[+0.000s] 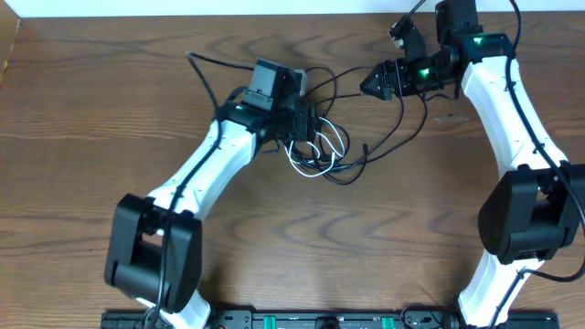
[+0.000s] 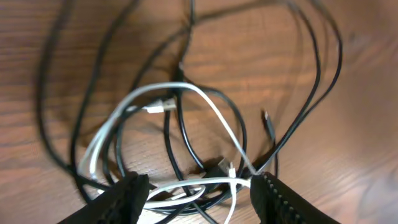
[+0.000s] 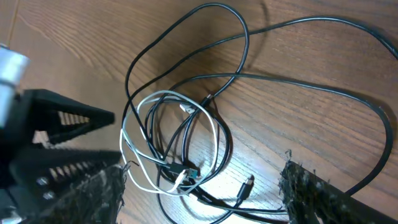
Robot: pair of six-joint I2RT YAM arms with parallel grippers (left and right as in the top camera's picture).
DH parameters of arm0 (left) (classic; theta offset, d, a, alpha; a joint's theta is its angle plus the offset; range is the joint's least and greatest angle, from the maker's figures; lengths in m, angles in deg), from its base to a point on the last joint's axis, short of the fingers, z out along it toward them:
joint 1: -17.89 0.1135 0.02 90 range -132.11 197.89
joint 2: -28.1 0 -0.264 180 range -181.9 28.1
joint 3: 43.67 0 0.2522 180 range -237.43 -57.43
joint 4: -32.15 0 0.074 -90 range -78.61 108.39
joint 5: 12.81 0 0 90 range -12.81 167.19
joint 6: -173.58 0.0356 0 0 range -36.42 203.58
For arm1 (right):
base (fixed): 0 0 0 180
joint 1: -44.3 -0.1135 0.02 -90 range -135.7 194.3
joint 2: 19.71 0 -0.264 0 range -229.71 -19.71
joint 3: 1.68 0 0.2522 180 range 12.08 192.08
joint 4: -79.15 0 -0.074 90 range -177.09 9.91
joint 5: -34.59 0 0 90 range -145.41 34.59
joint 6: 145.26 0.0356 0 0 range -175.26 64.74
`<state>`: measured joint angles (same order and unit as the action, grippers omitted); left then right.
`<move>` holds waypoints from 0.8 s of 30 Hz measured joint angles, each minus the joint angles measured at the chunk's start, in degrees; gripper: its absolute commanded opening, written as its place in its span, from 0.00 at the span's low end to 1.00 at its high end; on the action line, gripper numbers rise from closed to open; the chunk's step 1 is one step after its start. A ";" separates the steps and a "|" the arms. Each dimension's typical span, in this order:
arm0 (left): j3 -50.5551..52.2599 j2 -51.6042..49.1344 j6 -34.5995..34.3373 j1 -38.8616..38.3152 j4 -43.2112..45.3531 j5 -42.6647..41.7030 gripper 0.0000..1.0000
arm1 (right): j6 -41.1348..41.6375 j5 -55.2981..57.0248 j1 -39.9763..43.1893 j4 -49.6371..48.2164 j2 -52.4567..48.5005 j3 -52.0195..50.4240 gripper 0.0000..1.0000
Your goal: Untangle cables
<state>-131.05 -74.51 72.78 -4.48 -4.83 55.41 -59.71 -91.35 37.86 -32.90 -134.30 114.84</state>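
Observation:
The cables lie in one tangle on the wooden table: a white cable (image 1: 315, 157) looped through several thin black cables (image 1: 395, 135). My left gripper (image 1: 309, 123) is open just over the tangle's left side. In the left wrist view its jaws (image 2: 199, 194) are still above the white cable (image 2: 205, 106). My right gripper (image 1: 373, 84) is open and empty, up and to the right of the tangle. In the right wrist view its jaws (image 3: 202, 173) frame the white loops (image 3: 146, 124) and a loose black plug (image 3: 246, 186).
Long black loops (image 3: 298, 87) spread right and toward the back of the table (image 1: 110, 110). A loose plug end (image 1: 366, 146) lies right of the tangle. The left gripper also shows at the left of the right wrist view (image 3: 59, 121).

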 measured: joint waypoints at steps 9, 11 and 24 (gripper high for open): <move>0.00 -0.79 12.41 -0.52 -0.74 0.11 0.61 | -0.79 0.00 0.00 0.63 0.00 0.00 0.79; 0.00 -0.79 13.97 -0.52 -0.79 0.57 0.61 | -0.81 0.00 0.00 0.63 0.00 0.00 0.79; 0.00 -5.99 27.47 -0.52 1.09 1.14 0.49 | -0.81 0.00 0.00 0.85 0.00 0.00 0.80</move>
<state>-131.05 -80.49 100.25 -5.00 -3.74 56.55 -60.51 -91.35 37.86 -32.04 -134.30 114.84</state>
